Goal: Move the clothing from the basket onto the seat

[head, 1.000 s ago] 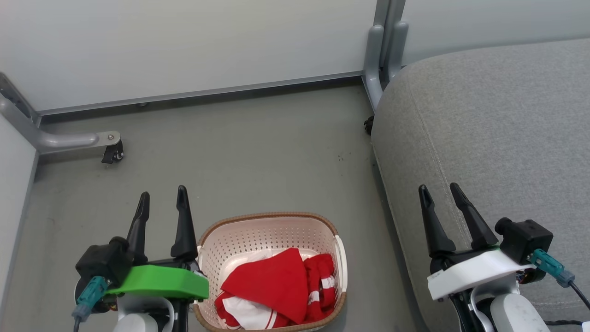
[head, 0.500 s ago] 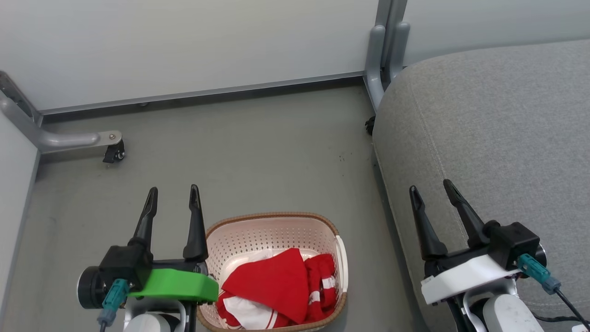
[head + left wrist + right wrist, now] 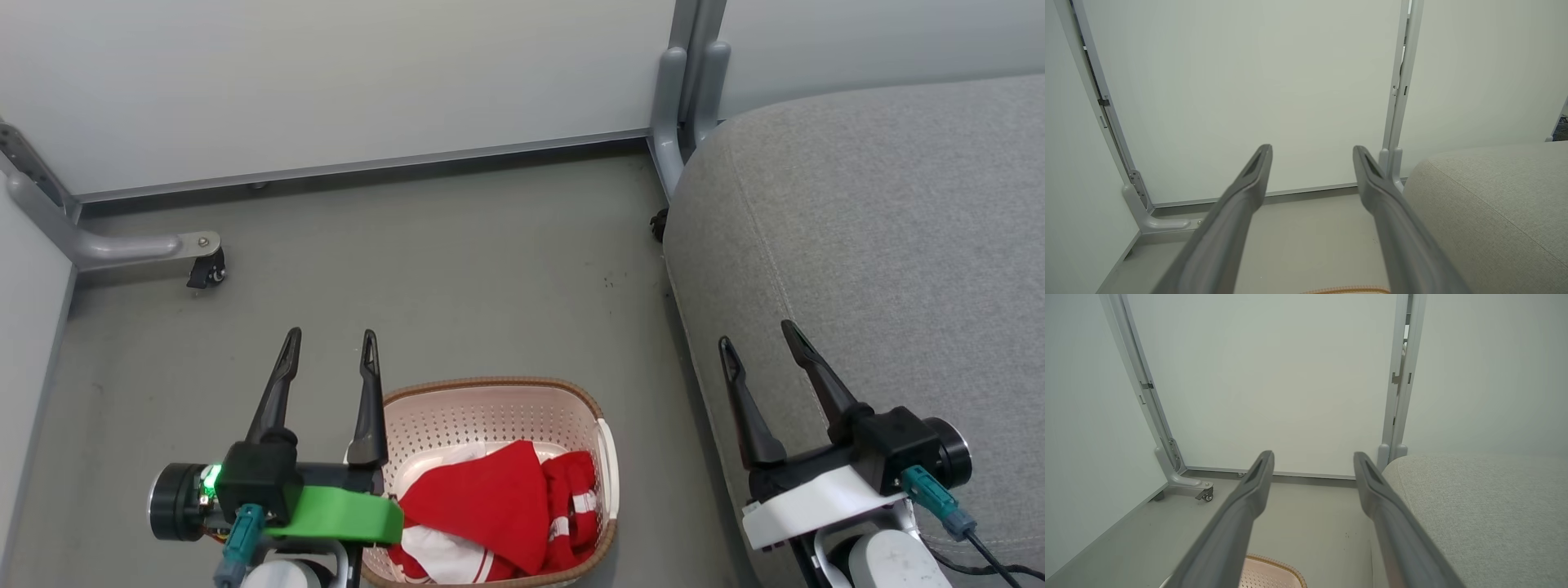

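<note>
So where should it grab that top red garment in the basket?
Probably from straight above, pinching the raised fold of the top red garment: it lies loosely heaped, and the basket walls block any sideways approach. The open left gripper is nearest.

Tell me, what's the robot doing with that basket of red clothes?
The robot is supposed to move the red clothing out of the basket and onto the grey seat. It hasn't picked anything up yet, so the clothing lies piled in the basket on the floor. Its left tool hovers open right beside the basket, and its right tool is open and empty by the seat's edge.
</note>
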Controlling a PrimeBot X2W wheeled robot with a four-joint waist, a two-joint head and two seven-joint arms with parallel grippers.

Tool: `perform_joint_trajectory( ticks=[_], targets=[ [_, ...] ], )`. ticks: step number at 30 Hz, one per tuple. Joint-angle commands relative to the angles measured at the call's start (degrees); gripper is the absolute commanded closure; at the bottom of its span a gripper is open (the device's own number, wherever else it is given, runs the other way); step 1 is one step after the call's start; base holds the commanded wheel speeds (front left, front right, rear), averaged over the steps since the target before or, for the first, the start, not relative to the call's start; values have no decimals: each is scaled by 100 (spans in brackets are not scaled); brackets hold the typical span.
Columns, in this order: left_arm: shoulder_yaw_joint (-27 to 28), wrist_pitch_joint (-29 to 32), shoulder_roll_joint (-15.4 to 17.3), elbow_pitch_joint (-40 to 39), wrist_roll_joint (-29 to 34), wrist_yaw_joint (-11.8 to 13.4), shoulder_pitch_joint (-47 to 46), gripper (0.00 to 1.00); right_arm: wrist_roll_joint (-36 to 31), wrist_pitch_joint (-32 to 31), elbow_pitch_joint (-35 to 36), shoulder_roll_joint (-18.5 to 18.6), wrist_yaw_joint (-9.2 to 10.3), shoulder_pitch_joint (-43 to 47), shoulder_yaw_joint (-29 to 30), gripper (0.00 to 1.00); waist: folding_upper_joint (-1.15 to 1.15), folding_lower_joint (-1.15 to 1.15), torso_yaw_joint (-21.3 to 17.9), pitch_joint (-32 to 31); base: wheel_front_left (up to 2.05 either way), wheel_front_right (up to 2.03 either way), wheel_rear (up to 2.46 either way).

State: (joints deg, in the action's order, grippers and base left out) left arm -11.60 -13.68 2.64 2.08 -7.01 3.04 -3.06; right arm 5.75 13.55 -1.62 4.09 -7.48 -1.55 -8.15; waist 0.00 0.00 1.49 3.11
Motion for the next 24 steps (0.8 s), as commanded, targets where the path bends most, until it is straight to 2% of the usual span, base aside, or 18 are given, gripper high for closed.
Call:
perform_joint_trajectory(
  ticks=[1, 13, 24],
  targets=[
    [-35, -43, 38, -42, 124, 45, 46, 0, -144, 57, 49, -5, -2, 37, -18, 0, 0, 0, 4, -6, 0, 0, 0],
    [-174, -169, 41, -56, 635, 63, 113, 0, -624, 182, 114, -6, -1, 120, -82, 0, 0, 0, 54, -42, 0, 0, 0],
    [-216, -148, 40, -10, 594, 72, 43, 0, -589, 169, 109, 16, -1, 62, -73, 0, 0, 0, 73, 6, 0, 0, 0]
  ],
)
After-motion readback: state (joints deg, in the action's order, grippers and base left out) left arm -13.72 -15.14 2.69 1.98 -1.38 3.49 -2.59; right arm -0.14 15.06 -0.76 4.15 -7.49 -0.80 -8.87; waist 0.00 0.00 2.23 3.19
